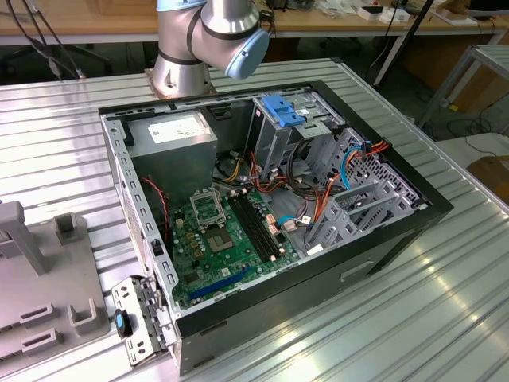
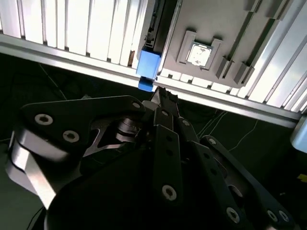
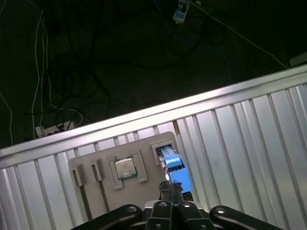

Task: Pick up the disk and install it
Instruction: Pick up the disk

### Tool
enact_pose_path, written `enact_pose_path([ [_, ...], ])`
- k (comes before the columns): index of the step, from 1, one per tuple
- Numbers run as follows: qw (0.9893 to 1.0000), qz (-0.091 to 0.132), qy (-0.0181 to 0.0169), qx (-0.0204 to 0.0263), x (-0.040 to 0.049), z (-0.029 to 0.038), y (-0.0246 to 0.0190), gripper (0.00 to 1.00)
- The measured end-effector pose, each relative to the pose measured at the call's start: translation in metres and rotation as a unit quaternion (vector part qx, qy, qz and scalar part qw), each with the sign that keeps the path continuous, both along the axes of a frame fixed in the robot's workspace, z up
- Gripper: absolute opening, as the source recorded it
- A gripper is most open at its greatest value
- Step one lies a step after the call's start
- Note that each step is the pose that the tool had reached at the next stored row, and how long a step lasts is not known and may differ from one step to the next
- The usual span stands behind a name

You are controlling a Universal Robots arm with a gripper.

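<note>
A ribbed metal counter (image 1: 413,318) is seen under an open computer case (image 1: 318,296) that lies on its side, with the green board (image 1: 215,239) and coloured cables exposed. A blue bracket (image 1: 282,110) is seated on top of the grey drive cage inside the case. The base of the robot arm (image 1: 211,32) is mounted behind the case. A grey tray (image 1: 48,318) is placed on the counter at the exterior view's left, apart from the case.

In both wrist views the tray (image 3: 144,143) (image 2: 230,28) is seen from above, close to the counter's edge, with dark floor and cables beyond. The disk (image 3: 178,172) (image 2: 147,64) is held on edge in a slot of the tray, its blue rail uppermost, just beside a pocket in which a square processor chip (image 3: 125,167) (image 2: 198,53) is laid.

The gripper (image 3: 169,189) (image 2: 162,96) is held above the tray, roughly over the disk and apart from it. Its fingertips are brought together, and nothing is gripped between them.
</note>
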State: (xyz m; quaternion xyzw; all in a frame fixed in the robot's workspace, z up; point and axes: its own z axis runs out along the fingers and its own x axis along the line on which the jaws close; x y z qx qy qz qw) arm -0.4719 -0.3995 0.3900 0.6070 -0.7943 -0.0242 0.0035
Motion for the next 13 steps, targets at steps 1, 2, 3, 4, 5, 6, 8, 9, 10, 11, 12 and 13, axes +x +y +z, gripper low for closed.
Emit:
enact_pose_path([
  [1,1.0,0.009,0.0,0.0,0.0,0.0,0.0,0.11],
  [2,0.9998,0.018,0.0,0.0,0.0,0.0,0.0,0.11],
  [3,0.9997,0.024,0.0,0.0,0.0,0.0,0.0,0.11],
  [4,0.9996,0.029,0.0,0.0,0.0,0.0,0.0,0.11],
  [5,0.9993,0.037,0.0,0.0,0.0,0.0,0.0,0.11],
  [6,0.9988,0.049,0.0,0.0,0.0,0.0,0.0,0.11],
  [8,0.9976,0.069,-0.0005,0.0,0.0,-0.0004,0.0,0.11],
  [9,0.9973,0.074,-0.0009,-0.0001,0.0,-0.0006,0.0,0.11],
  [10,0.9966,0.082,-0.0022,-0.0002,0.0,-0.0015,0.0,0.11],
  [11,0.9959,0.09,-0.008,-0.0007,0.0,-0.0038,0.0006,0.11],
  [12,0.9958,0.091,-0.0086,-0.0008,0.0,-0.0044,0.0011,0.11],
  [13,0.9958,0.091,-0.0086,-0.0008,0.0001,-0.0043,0.0011,0.11],
])
